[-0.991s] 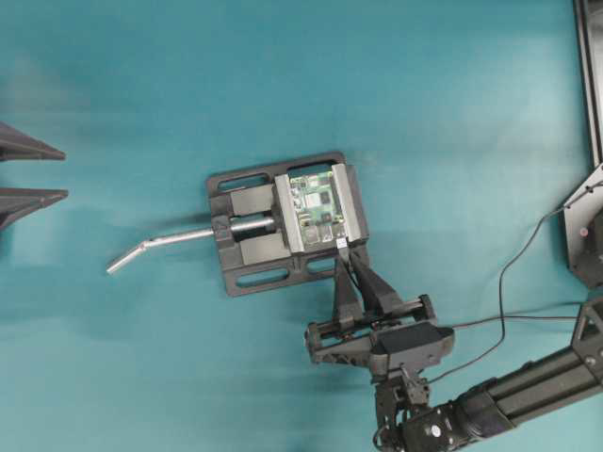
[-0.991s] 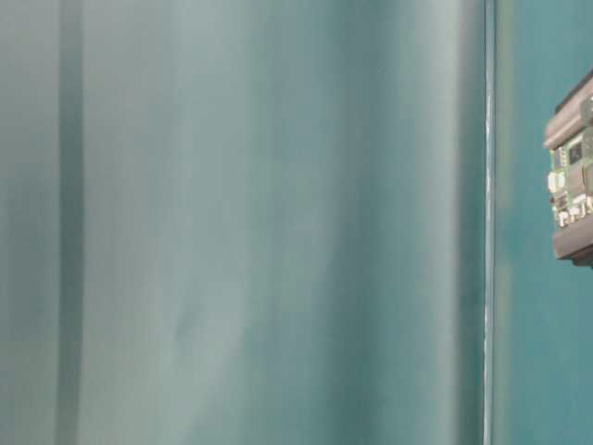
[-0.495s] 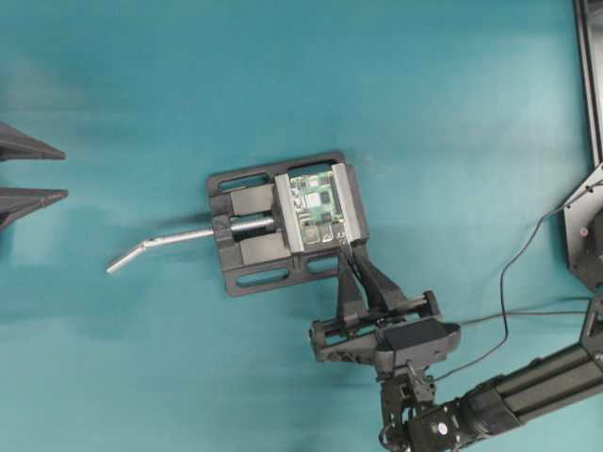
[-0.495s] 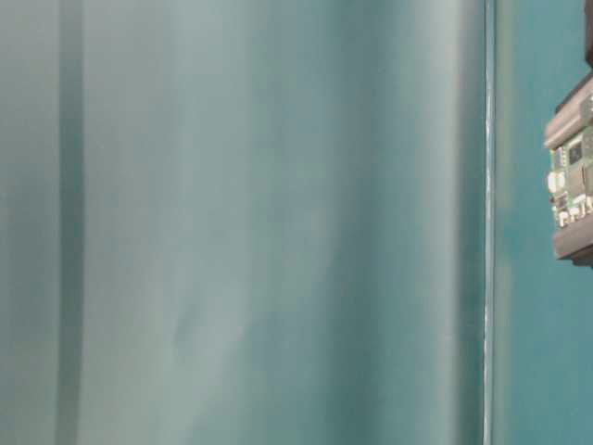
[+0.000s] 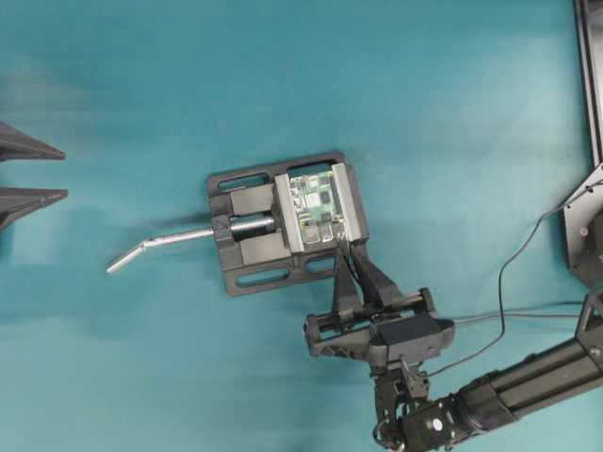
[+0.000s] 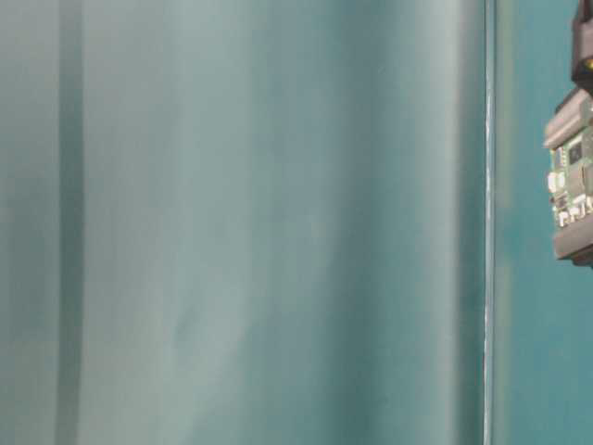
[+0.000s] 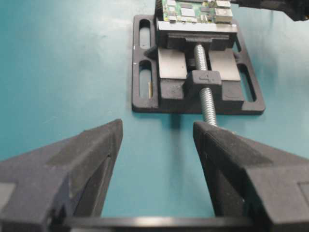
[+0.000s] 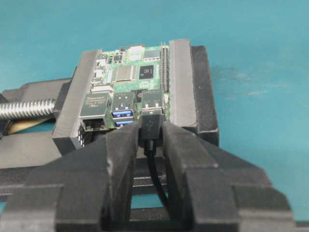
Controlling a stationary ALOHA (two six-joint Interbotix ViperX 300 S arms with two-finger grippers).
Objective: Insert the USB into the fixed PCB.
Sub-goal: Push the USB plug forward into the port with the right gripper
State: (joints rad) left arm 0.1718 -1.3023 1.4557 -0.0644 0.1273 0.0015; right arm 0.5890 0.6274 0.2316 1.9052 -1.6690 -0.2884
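Note:
The fixed PCB (image 5: pixel 317 209) is a small green board clamped between the grey jaws of a black vise (image 5: pixel 247 273). It also shows in the right wrist view (image 8: pixel 129 73), the left wrist view (image 7: pixel 193 8) and the table-level view (image 6: pixel 576 176). My right gripper (image 8: pixel 151 134) is shut on the USB (image 8: pixel 151 125). The plug's black housing sits at the mouth of the board's right-hand silver port (image 8: pixel 152 100), and its metal tip is hidden. Its thin cable (image 8: pixel 155 174) runs back between the fingers. My left gripper (image 7: pixel 157 129) hangs open far to the left (image 5: pixel 64 174), holding nothing.
The vise's bent silver handle (image 5: pixel 155 247) sticks out to the left, and its threaded screw (image 7: pixel 206 99) points at my left gripper. Black frame parts (image 5: pixel 590 56) stand along the right edge. A thin black wire (image 5: pixel 506 273) loops by the right arm.
The right gripper with the USB shifted slightly right and back again at the PCB's near edge. The left gripper has not moved.

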